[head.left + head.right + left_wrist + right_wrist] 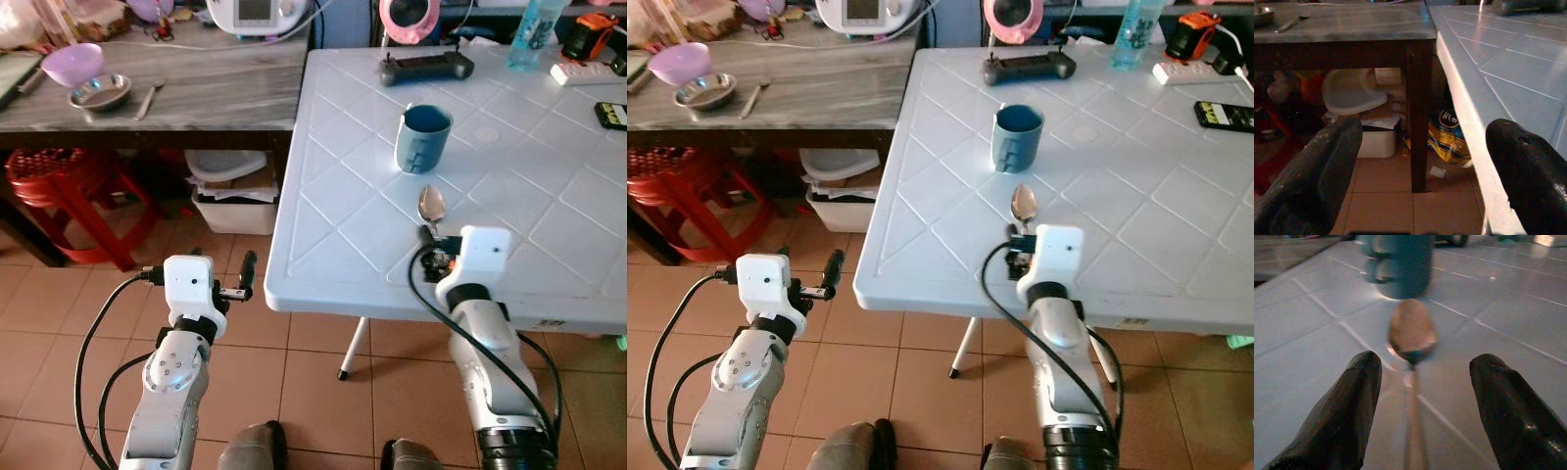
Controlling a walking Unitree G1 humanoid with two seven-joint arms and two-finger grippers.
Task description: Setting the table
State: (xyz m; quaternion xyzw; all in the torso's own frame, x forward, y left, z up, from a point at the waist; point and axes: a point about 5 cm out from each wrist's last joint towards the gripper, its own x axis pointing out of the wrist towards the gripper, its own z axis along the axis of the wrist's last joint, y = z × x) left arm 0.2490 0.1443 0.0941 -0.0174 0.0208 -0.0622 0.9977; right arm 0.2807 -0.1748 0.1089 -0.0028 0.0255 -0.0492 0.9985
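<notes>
A white table (pixel 509 157) fills the right of the scene, and a spoon (pixel 431 208) lies flat on it near the near edge, bowl pointing far toward a blue mug (pixel 423 137) that stands upright just beyond it, the two close but apart. The right gripper (pixel 1418 382) sits low over the table's near edge with its fingers (pixel 1342 416) spread wide on either side of the spoon's handle, not touching it; the handle runs down the gap between them and the spoon rests free on the table. The left gripper (pixel 1420 166) hangs to the left of the table, off its near-left corner and over the tiled floor (pixel 59 323), its fingers (pixel 1312 171) wide apart and holding nothing. On the far part of the white table lie a dark controller (pixel 427 67), a clear bottle (pixel 537 29), a white power strip (pixel 586 72) and a black phone-like slab (pixel 612 115) at the right edge. To the far left stands a grey wooden table (pixel 196 88) carrying a purple bowl (pixel 73 63), a steel dish (pixel 100 92) just beside it and a second spoon (pixel 149 98) to the right of the dish. Under that table are a red stool (pixel 69 196) and a white tub (pixel 235 201).
</notes>
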